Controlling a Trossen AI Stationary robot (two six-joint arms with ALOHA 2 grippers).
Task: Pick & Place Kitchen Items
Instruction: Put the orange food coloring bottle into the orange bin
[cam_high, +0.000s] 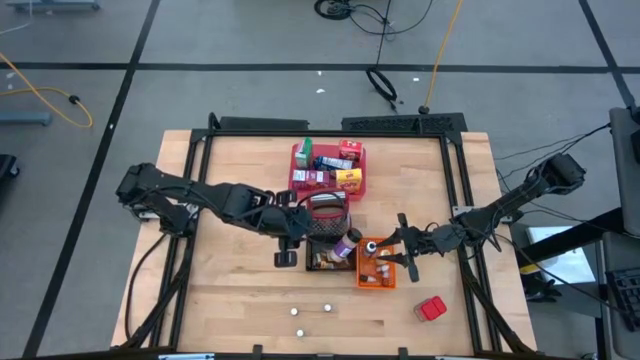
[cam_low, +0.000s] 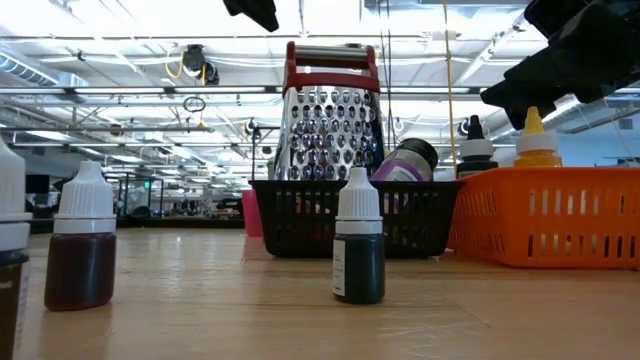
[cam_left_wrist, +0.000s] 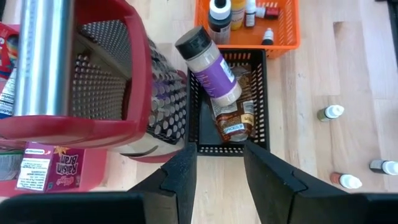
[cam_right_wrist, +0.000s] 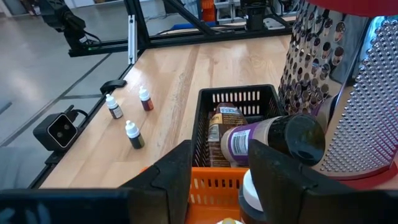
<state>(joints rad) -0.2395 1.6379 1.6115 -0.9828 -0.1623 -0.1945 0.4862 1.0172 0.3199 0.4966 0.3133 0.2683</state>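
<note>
1. I see the pale wooden counter (cam_high: 240, 300) from above, with both dark arms reaching toward its middle
2. The left gripper (cam_left_wrist: 219, 168) hangs high, off the left side of the black wire basket (cam_left_wrist: 258, 93); its two dark fingers (cam_left_wrist: 180, 177) stand apart with nothing between them
3. The right gripper (cam_right_wrist: 219, 171) hovers over the small orange plastic bin (cam_high: 376, 270), which touches the basket's side; its fingers (cam_right_wrist: 177, 171) are parted and hold nothing
4. Inside the basket a purple-labelled spice jar with a dark cap (cam_left_wrist: 208, 62) lies tilted against the rim, over a brown-labelled jar (cam_left_wrist: 233, 115) lying on the basket floor
5. A steel box grater with a red handle (cam_left_wrist: 93, 81) stands upright at the basket's other end
6. The orange bin holds several small dropper bottles (cam_left_wrist: 219, 18), one with a yellow cap showing in the low view
7. The flat red tray (cam_high: 297, 152) lies beyond the basket and carries small boxed grocery packs (cam_high: 345, 180), a Raisin Bran box (cam_left_wrist: 50, 168) among them
8. Three small dark dropper bottles with white caps (cam_right_wrist: 127, 115) stand upright on the bare counter, well apart from the basket
9. A small red pack (cam_high: 431, 308) lies alone near the counter's right front corner
</note>
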